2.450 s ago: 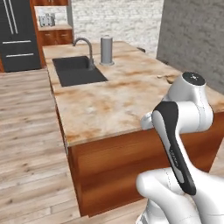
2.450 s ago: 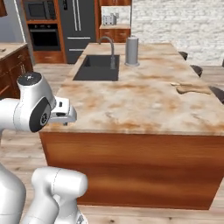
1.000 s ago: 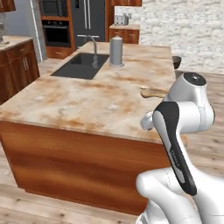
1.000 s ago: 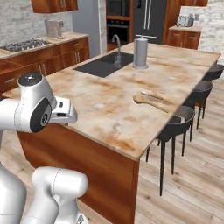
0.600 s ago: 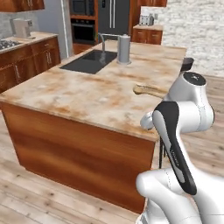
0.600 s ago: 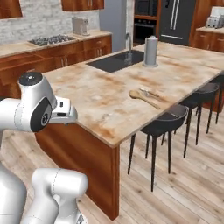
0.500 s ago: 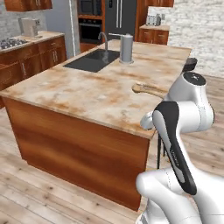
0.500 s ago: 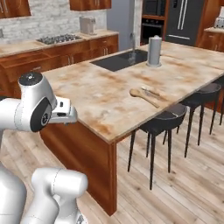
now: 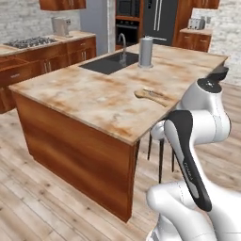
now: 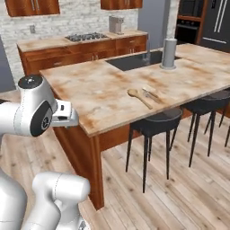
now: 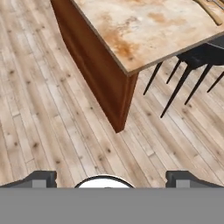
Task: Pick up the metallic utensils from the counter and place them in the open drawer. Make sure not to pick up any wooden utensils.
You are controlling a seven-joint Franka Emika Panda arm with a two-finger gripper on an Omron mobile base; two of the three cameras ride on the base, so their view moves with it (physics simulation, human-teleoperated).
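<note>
My jaws gape wide, empty, over the floor. The fork (image 10: pixel 150 94) lies right beside the wooden spoon (image 10: pixel 139 98) on the surface (image 10: pixel 103 94); risk is I'll grab wood by mistake.

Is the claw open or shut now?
Open. In the hand view the claw has its two dark tips far apart, with only floor between them and nothing held.

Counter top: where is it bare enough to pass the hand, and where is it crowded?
The counter is bare from its near corner up to the wooden spoon. The stretch between spoon and sink is also free. It is crowded around the spoon, where slim utensils lie beside it, and by the grey canister.
</note>
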